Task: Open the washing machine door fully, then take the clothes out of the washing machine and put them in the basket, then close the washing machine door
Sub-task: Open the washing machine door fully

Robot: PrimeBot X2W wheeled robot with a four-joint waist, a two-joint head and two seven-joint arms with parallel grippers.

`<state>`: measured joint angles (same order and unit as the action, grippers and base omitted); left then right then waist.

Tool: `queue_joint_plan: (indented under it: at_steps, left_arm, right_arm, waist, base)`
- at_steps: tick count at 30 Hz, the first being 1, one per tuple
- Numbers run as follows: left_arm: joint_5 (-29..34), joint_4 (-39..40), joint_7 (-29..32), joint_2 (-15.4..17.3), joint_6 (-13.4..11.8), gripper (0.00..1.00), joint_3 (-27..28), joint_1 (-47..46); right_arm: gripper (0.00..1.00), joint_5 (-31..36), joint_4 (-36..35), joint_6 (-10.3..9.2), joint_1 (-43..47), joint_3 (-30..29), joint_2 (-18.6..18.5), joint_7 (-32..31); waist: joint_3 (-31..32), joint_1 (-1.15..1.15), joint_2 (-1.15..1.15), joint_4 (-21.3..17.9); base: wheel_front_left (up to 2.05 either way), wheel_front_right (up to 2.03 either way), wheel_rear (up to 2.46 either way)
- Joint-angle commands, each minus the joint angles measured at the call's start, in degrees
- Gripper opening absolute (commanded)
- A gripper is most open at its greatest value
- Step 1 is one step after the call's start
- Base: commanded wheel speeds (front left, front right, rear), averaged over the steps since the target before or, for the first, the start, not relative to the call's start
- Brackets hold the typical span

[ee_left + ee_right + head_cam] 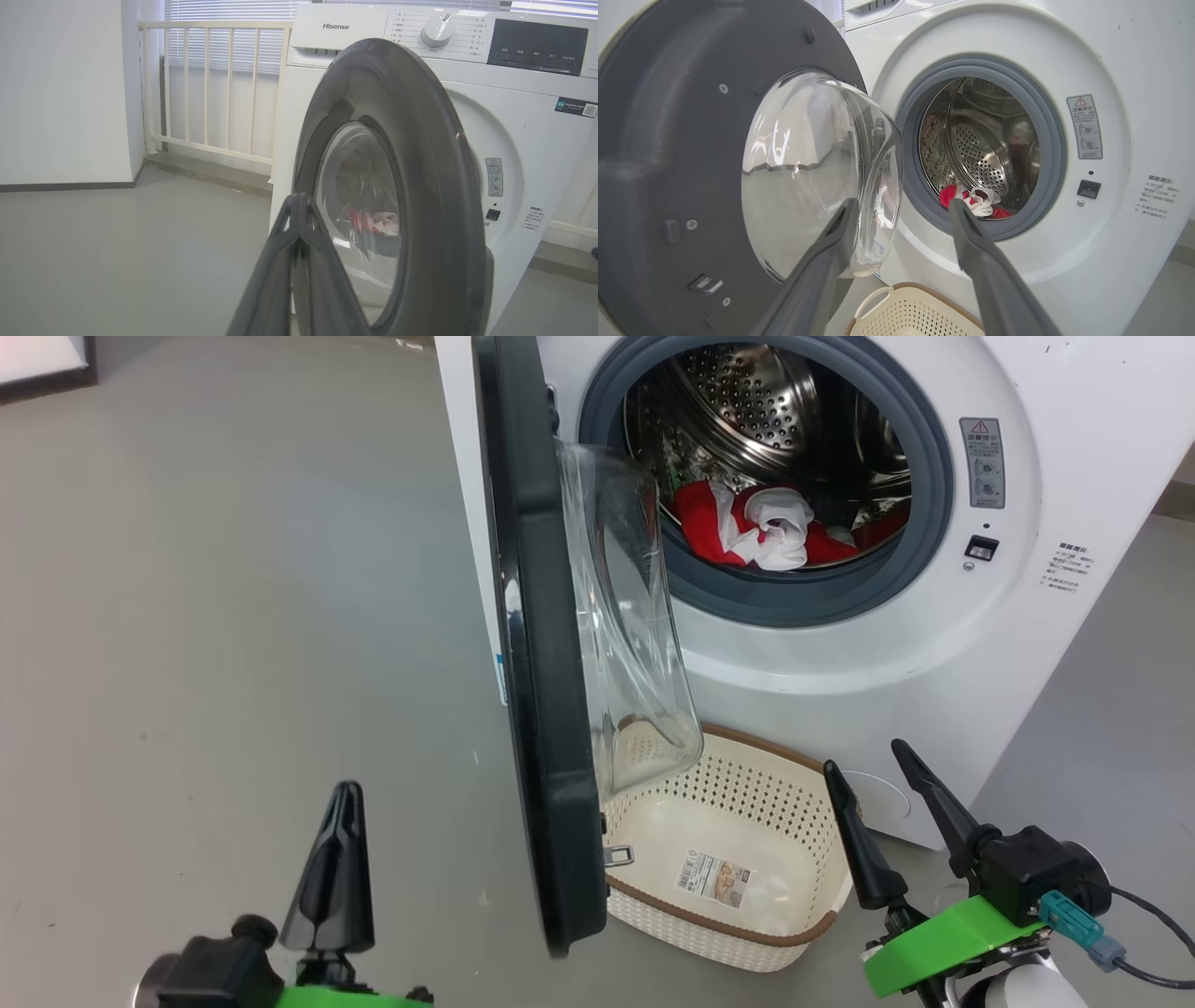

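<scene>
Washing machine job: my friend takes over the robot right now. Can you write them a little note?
Jaws: left gripper shut and empty, left of the washing machine door; right gripper open and empty, near the basket's right end.
Door swung out, roughly square to the washing machine. The clothes lie inside it. Basket sits below the door, no clothes in it.
Done: door partly open. Left: open fully, move clothes to basket, close door.

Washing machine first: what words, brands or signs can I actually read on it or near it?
"Hisense": washing machine top panel, left of the dial.
Warning triangle: grey sticker right of the drum; its print too small.
Dial and button captions: too small.
Basket paper label: barcode, print unreadable.
</scene>
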<state>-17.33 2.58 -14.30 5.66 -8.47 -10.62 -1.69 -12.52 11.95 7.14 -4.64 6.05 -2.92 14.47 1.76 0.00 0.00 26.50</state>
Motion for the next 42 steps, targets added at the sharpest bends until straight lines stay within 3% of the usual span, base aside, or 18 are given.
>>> queue_joint_plan:
  at_steps: [1, 9, 12, 18, 21, 35, 42]
  left_arm:
    - [0.86, 2.97, -0.67, 0.64, 0.51, 0.0, 1.51, -3.11]
    - [0.13, 15.14, -0.68, -0.23, 3.24, 0.0, 0.26, -6.95]
    - [1.56, 19.58, -0.69, -0.25, 6.19, 0.0, -1.98, -8.22]
    - [2.77, 20.0, -0.4, 0.13, 11.0, 0.0, -8.48, -8.56]
    - [2.6, 18.02, 1.47, 0.13, 12.21, 0.0, -11.53, -8.78]
    - [-1.11, 4.35, 13.41, -0.9, 11.59, 0.0, -15.69, -10.68]
    - [-1.92, 0.09, 14.58, -1.35, 9.12, 0.0, -14.56, -11.86]
  right_arm:
    - [1.0, -0.12, -1.35, 0.35, -1.12, 0.92, 0.04, 0.52]
    - [1.0, -0.37, -1.03, 0.35, -1.41, 0.92, 0.04, 0.52]
    - [1.0, -0.39, -1.01, 0.35, -1.51, 1.03, 0.04, 0.52]
    - [1.0, -0.55, -0.87, 0.35, -1.81, 1.2, 0.04, 0.52]
    - [1.0, -0.67, -0.81, 0.35, -1.95, 1.36, 0.04, 0.52]
    - [1.0, -0.59, -0.5, 0.35, -2.77, 1.65, 0.04, 0.52]
    - [1.0, -0.53, -0.44, 0.35, -3.1, 1.7, 0.04, 0.52]
  waist:
    - [0.03, 0.0, 0.0, -0.1]
    - [-0.05, 0.0, 0.0, -0.77]
    - [-0.21, 0.0, 0.0, -1.16]
    - [-0.34, 0.0, 0.0, -1.86]
    - [-0.43, 0.0, 0.0, -2.28]
    - [-1.7, 0.0, 0.0, -4.34]
    - [-2.32, 0.0, 0.0, -4.83]
  base:
    - [0.0, 0.0, 0.0]
    - [0.0, 0.0, 0.0]
    - [0.0, 0.0, 0.0]
    - [0.0, 0.0, 0.0]
    - [0.0, 0.0, 0.0]
    - [0.0, 0.0, 0.0]
    - [0.0, 0.0, 0.0]
